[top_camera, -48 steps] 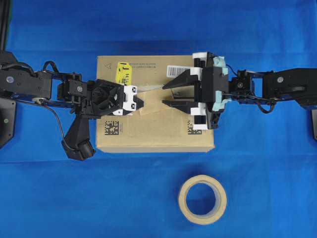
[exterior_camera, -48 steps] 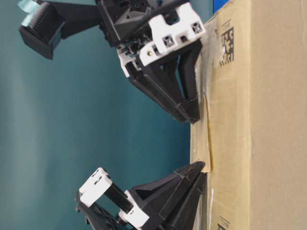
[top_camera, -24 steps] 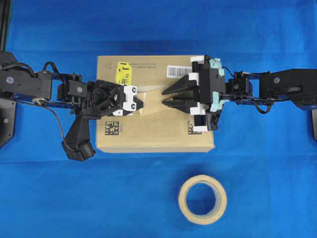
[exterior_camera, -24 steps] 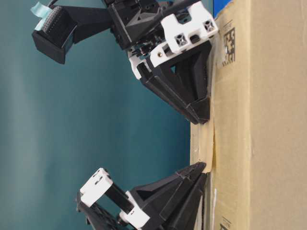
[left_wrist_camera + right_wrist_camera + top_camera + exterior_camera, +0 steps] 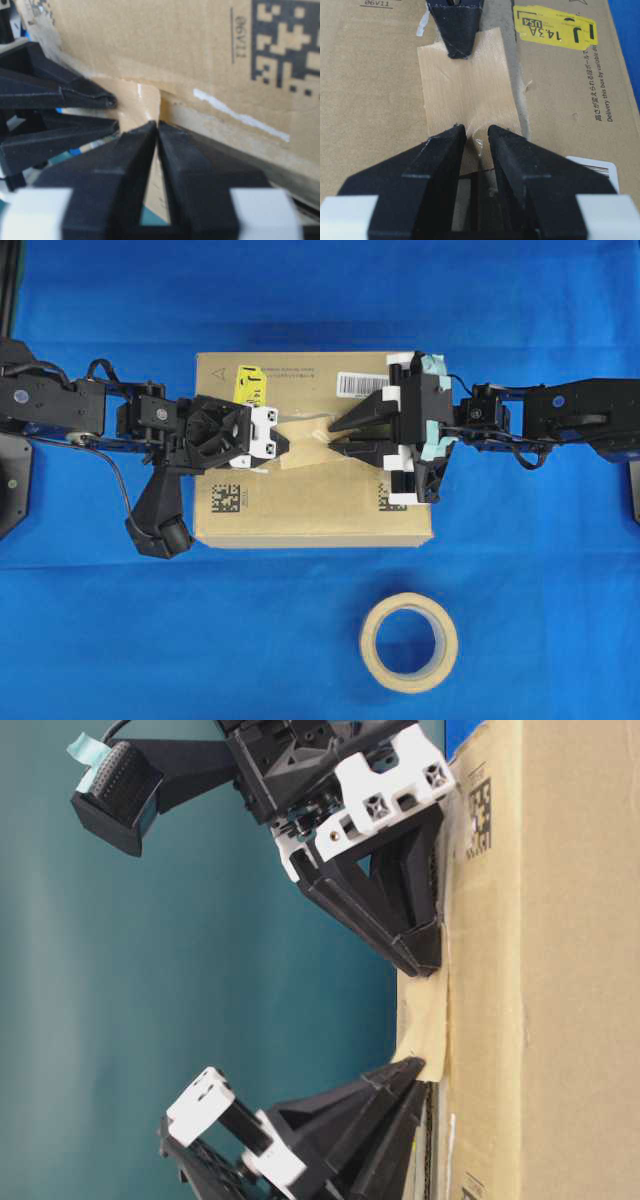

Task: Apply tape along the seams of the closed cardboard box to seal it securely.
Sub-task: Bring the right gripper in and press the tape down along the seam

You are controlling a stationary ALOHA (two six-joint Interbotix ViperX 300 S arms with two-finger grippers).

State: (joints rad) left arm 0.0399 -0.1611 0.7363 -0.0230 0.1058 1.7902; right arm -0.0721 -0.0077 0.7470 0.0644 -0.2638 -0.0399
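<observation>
The cardboard box (image 5: pixel 300 510) lies mid-table. The tan tape (image 5: pixel 308 445) lies over the seam (image 5: pixel 517 100) at the middle of the box top. My left gripper (image 5: pixel 288 445) is shut on the tape's left edge, which stands slightly off the cardboard in the table-level view (image 5: pixel 422 1020). My right gripper (image 5: pixel 333 435) rests its tips on the tape's other end (image 5: pixel 465 90), with the jaws a narrow gap apart and a small wrinkle of tape between them. In the left wrist view the left gripper (image 5: pixel 157 124) pinches the tape (image 5: pixel 135 102).
The beige tape roll (image 5: pixel 409 642) lies flat on the blue cloth in front of the box. A yellow sticker (image 5: pixel 248 387), a white barcode label (image 5: pixel 358 382) and black printed codes (image 5: pixel 226 497) mark the box top.
My right gripper's jaws have narrowed from wide open to a small gap and its tips now sit on the tape. The tape lies flatter on the box. The left gripper has barely moved.
</observation>
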